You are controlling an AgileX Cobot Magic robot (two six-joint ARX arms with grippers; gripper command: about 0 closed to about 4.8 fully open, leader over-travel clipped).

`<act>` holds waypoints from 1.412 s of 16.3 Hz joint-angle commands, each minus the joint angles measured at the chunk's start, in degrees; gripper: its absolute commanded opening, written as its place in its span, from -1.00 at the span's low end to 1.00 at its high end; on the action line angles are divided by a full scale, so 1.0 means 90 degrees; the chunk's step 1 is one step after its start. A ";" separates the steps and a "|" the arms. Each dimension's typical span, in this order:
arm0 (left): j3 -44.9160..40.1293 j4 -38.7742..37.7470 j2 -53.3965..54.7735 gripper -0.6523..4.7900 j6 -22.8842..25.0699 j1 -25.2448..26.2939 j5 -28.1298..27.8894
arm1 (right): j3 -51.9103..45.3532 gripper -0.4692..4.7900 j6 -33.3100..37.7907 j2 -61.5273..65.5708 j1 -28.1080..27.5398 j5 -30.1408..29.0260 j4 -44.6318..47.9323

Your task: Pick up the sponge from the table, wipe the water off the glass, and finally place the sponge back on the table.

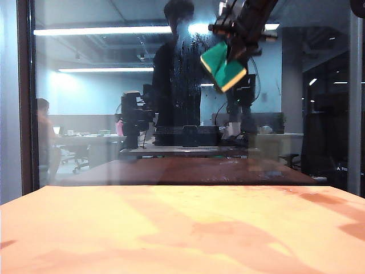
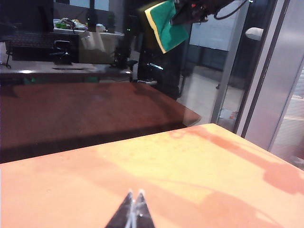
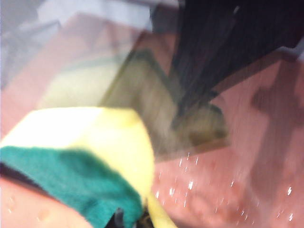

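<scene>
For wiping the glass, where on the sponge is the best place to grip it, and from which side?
Best as the right gripper holds it now, shut on the sponge high by the glass: across the narrow edge, coming from behind. That leaves one broad face free to meet the water. The left gripper hangs shut over the table.

One sponge [image 1: 223,67], one glass [image 1: 114,114] pane, one table [image 1: 171,234], two grippers (left [image 2: 133,209], right [image 1: 236,43]).

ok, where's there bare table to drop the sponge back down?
Nearly all of the table is bare, from the glass to the near edge. The left gripper, fingers shut, sits low over its near part. The right gripper holds the sponge high by the glass, nothing beneath it.
</scene>
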 commanded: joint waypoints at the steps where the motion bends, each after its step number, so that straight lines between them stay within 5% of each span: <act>1: 0.0019 0.0049 0.0007 -0.78 0.0005 0.0002 0.0007 | 0.0505 -0.86 -0.0017 -0.0073 0.0000 0.0041 -0.0005; 8: 0.0022 0.0051 0.0007 -0.78 0.0005 0.0002 0.0007 | 0.0833 -0.86 -0.0012 -0.0364 -0.0073 0.0126 -0.0308; 17: 0.0022 0.0053 0.0007 -0.78 0.0005 0.0000 0.0007 | 0.0833 -0.86 0.0158 -0.1569 -0.1258 -0.0180 -0.0976; 23: 0.0022 0.0053 0.0007 -0.78 0.0005 -0.0010 0.0002 | 0.0831 -0.86 0.0279 -0.2237 -0.1341 -0.0056 -0.1566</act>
